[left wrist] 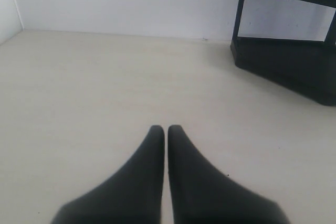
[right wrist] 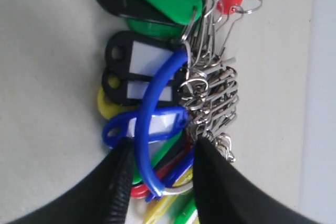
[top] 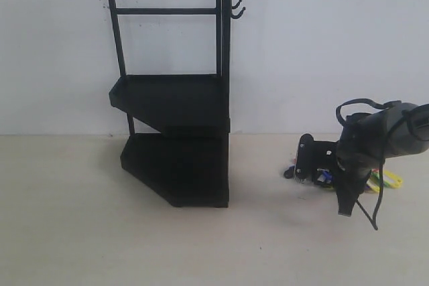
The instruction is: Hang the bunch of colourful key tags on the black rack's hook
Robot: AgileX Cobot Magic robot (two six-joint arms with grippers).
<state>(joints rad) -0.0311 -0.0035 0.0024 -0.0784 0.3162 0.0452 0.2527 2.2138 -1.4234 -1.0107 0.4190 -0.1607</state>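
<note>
Rack first, from the exterior view: the black rack (top: 175, 105) stands upright on the pale worktop (top: 67, 232) against the white wall (top: 322, 45). Its two small hooks (top: 238, 8) jut from the top right corner of the frame. My right arm (top: 379, 135) is bent low over the worktop, well to the right of the rack. Bits of the colourful key tag bunch (top: 390, 179) show beneath it, yellow and blue, lying on the worktop.

My left wrist view shows my left claw (left wrist: 166, 129) drawn narrow, fingertips together with nothing between them, above bare worktop. The rack's lower tier (left wrist: 289, 61) is in sight beyond.

My right wrist view shows my right claw (right wrist: 164, 148) down over the bunch (right wrist: 157, 51). Its fingers sit a moderate gap apart, astride the blue sleeve (right wrist: 149, 103) of the big ring; whether they pinch it I cannot tell
</note>
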